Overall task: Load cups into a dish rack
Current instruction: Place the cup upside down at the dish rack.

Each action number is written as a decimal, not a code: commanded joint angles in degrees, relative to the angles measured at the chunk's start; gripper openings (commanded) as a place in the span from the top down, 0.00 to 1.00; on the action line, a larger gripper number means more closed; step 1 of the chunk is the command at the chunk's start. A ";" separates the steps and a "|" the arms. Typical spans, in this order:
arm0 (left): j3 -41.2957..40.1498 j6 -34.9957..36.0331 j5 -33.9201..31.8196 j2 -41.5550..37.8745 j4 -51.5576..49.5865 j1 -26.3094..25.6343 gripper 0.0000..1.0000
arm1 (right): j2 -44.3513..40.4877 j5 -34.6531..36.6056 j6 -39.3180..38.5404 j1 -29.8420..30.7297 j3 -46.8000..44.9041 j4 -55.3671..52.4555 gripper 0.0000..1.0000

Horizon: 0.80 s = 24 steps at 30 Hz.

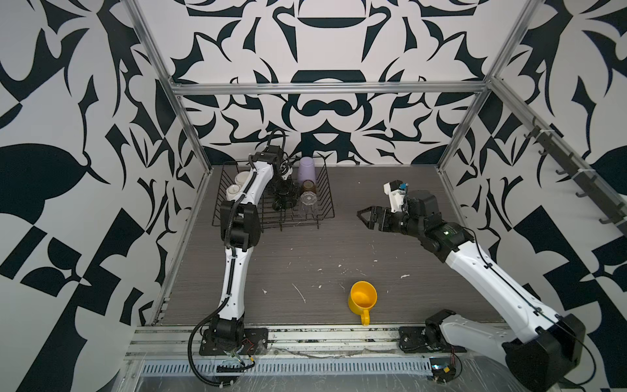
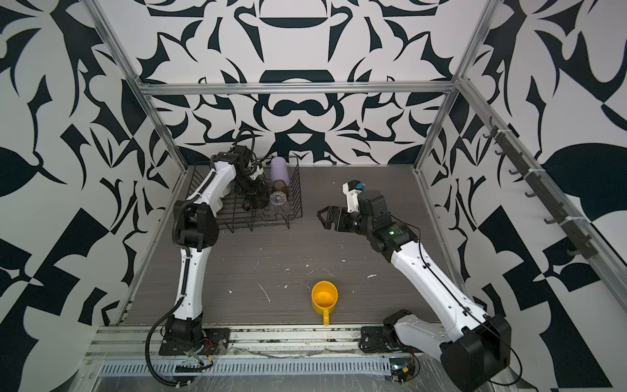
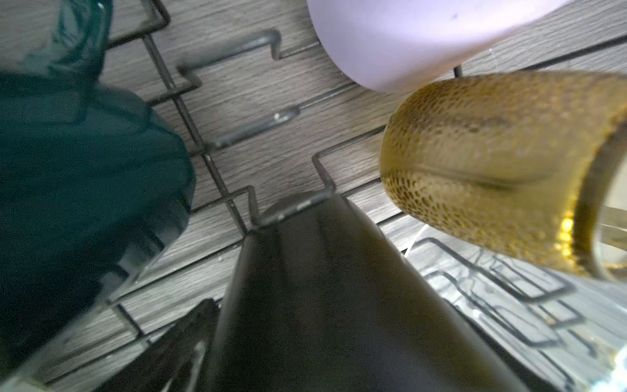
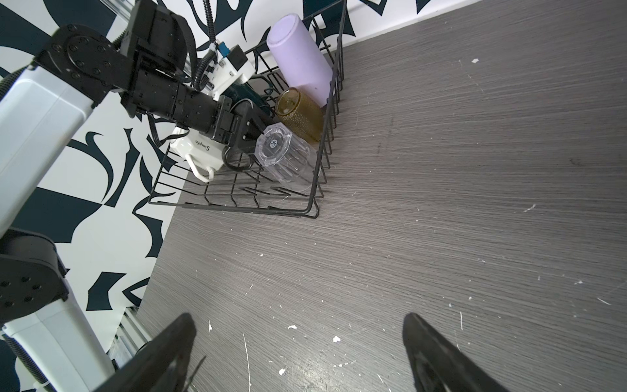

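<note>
Looking down onto a grey wood-grain tabletop (image 1: 305,244) walled in by black-and-white patterned panels (image 1: 322,112). Finding the dish rack (image 1: 327,207), black wire, sitting in the upper left of that surface in both top views, already carrying most of the set: lilac tumbler (image 1: 307,169), olive-brown glass (image 1: 308,186) and clear glass (image 1: 308,202) lining its right side base-up, two pale mugs (image 1: 237,185) showing at its left, teal mug (image 3: 84,169) near the middle. Reaching the left gripper (image 1: 283,190) down into the rack's middle, right against the black mug (image 3: 322,305); not being able to tell whether those jaws are clamping it or standing clear. Probably finishing that placement: releasing fully, then lifting straight up, steering clear of the prongs (image 3: 254,130) and the glasses just beside. Hanging the right gripper (image 1: 365,217) over bare surface right of the rack, jaws wide apart, gripping nothing. Leaving only the yellow mug (image 1: 363,298) outside, upright, at lower centre near the front edge, handle pointing toward the frame's bottom.
</note>
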 commanded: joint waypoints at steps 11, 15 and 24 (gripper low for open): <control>-20.11 -4.57 -6.19 -28.25 17.76 0.54 0.01 | 0.51 5.20 -3.49 0.15 4.58 -9.29 0.14; -32.21 -8.00 -10.57 -39.98 31.19 0.54 0.01 | 0.26 6.54 -5.22 1.86 5.04 -15.30 0.18; -56.57 -12.25 -5.81 -62.18 51.43 1.84 0.01 | -4.72 20.67 -3.19 17.07 2.56 -31.11 0.22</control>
